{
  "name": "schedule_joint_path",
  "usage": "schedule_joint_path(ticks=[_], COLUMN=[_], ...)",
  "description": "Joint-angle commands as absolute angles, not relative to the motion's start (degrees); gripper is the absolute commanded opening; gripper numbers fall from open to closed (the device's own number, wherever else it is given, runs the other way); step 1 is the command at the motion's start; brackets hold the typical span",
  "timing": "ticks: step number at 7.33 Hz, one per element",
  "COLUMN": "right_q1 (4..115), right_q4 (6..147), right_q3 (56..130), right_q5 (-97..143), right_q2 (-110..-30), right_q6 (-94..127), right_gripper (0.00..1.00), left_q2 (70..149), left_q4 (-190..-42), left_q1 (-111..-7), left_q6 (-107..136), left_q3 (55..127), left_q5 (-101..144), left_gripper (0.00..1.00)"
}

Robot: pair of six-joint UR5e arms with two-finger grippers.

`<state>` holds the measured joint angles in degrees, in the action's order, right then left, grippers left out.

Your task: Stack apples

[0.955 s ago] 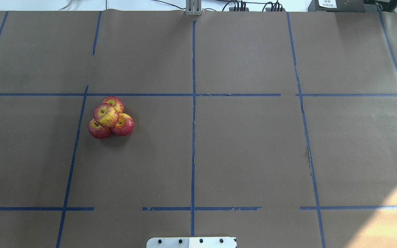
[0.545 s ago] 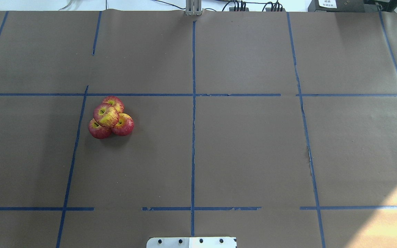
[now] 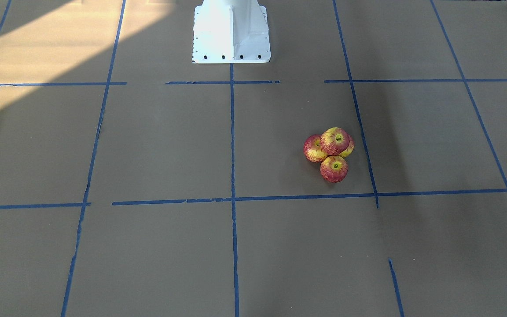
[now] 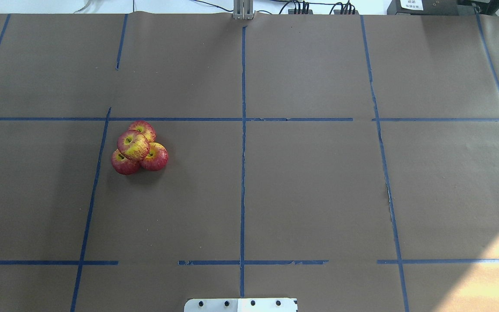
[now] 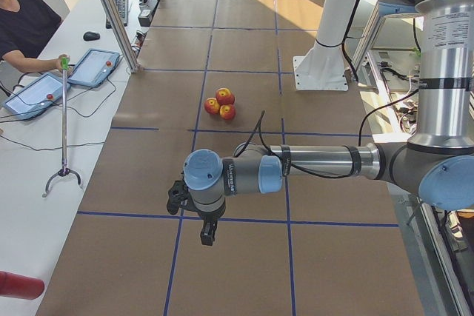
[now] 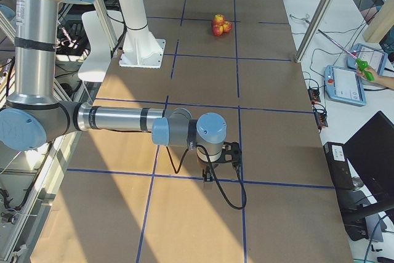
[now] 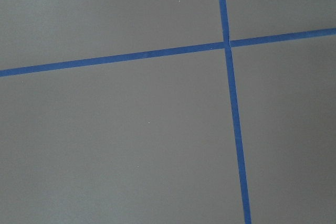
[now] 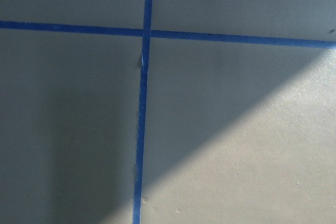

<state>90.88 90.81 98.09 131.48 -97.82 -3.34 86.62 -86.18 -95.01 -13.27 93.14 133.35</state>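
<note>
Four red-and-yellow apples (image 4: 133, 145) sit in a tight pile on the brown paper, left of centre in the overhead view. Three rest on the table and one lies on top, its dimple up. The pile also shows in the front view (image 3: 335, 141), the left side view (image 5: 222, 103) and the right side view (image 6: 220, 24). My left gripper (image 5: 207, 239) hangs over the table's left end, far from the pile. My right gripper (image 6: 209, 178) hangs over the right end. I cannot tell whether either is open or shut. Both wrist views show only paper and tape.
Blue tape lines (image 4: 243, 143) divide the brown paper into squares. The robot's white base (image 3: 230, 31) stands at the table's near middle edge. Tablets, cables and an operator (image 5: 22, 24) are along the far side bench.
</note>
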Motion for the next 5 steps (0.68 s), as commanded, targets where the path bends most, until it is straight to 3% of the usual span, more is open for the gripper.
schedule_joint_path(ticks=[1,5], right_q1=[90.88,90.88], right_q4=[90.88,90.88], right_q3=[98.09,98.09], right_q5=[131.48,131.48], right_q2=[-97.82,-97.82], right_q6=[-3.34,-3.34], right_gripper=[1.00,1.00], left_q2=[85.70,85.61], left_q4=[-85.78,-84.20], left_q1=[-95.01,-95.01], left_q6=[-13.36,-13.36], left_q3=[93.16,93.16], left_q5=[133.24,133.15], left_gripper=[1.00,1.00])
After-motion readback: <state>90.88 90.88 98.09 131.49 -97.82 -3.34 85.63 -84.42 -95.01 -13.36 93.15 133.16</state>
